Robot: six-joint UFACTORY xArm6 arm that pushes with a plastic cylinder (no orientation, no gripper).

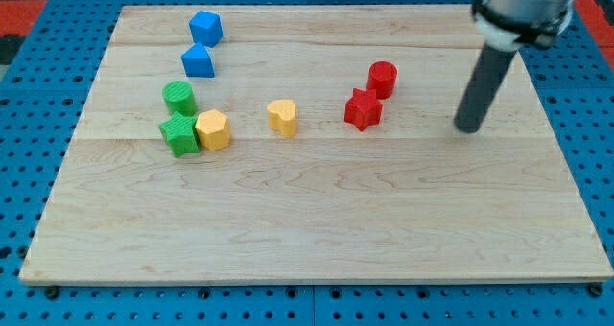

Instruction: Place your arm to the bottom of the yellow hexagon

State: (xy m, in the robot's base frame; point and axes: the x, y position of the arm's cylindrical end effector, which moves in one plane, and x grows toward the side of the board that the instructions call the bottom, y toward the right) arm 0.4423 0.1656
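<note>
Over at the right of the frame, my tip [468, 128] sits on the wooden board [317, 230], well apart from everything it needs; there is no claw on this rig, only a plain dark rod, so nothing opens, closes or grips. The target, the yellow hexagon [213, 129], lies at left of centre, touching the green star [179, 134] on its left, with the green cylinder [178, 97] just above that.

Trouble, in my judgement, lies along the way. A straight run leftward from here passes the red star [363, 109] and the yellow heart [283, 117], and either could be knocked off its spot. The red cylinder [383, 79] sits just above the star, also near that line. Dropping first toward the lower part of the frame, where the board is bare, looks safer. Coming up too far beneath the hexagon would shove it into the green pair.

Materials: pale planked wood with visible grain, set on a blue perforated base [38, 77]. Blocks look like matte, chunky plastic with soft edges. Two blue blocks sit at upper left: a blue cube [205, 27] and a blue wedge-like block [199, 61].
</note>
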